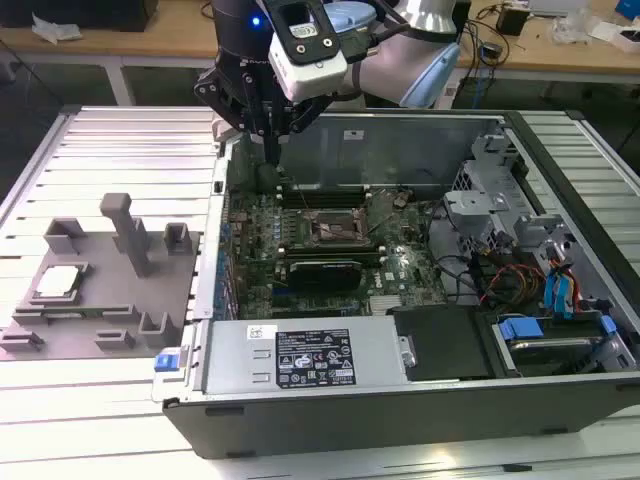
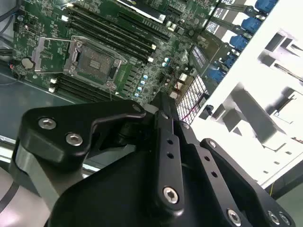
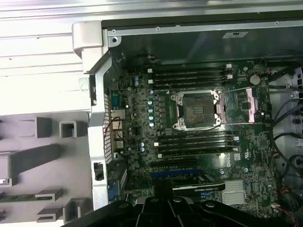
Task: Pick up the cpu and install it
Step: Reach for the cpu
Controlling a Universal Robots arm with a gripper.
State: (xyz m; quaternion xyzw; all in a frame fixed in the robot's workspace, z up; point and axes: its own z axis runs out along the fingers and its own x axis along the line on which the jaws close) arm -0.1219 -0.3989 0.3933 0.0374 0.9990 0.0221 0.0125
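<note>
In the exterior view, a grey fixture plate (image 1: 100, 305) lies on the slatted metal table (image 1: 100, 420) at about nine o'clock of the scene, on the exterior view's left. The cpu (image 1: 58, 281) rests flat in a shallow nest at the plate's nine o'clock edge, silver top up and touched by nothing. An upright grey post (image 1: 128, 232) stands at one o'clock from the chip, with smaller blocks around it. Next comes the open computer case (image 1: 400, 415), lying on its side just beside the fixture. The gripper (image 1: 270, 150) hangs over the case's eleven o'clock corner, well apart from the cpu, which sits at about eight o'clock from it. Its fingers point down, pressed together to a thin tip and holding nothing. In the second wrist view the gripper (image 2: 162, 100) likewise shows its dark fingers (image 2: 165, 137) drawn together above the green motherboard (image 2: 142, 75). The cpu socket (image 1: 330, 228) lies at about four o'clock from the gripper in the exterior view. In both wrist views the socket (image 2: 94, 62) (image 3: 196, 109) has its metal cover plate swung open beside it and its contact field exposed. A power supply (image 1: 310, 355) fills the case's six o'clock side. Drive bays with blue tabs (image 1: 560, 290) sit at three to four o'clock, on the exterior view's right.
</note>
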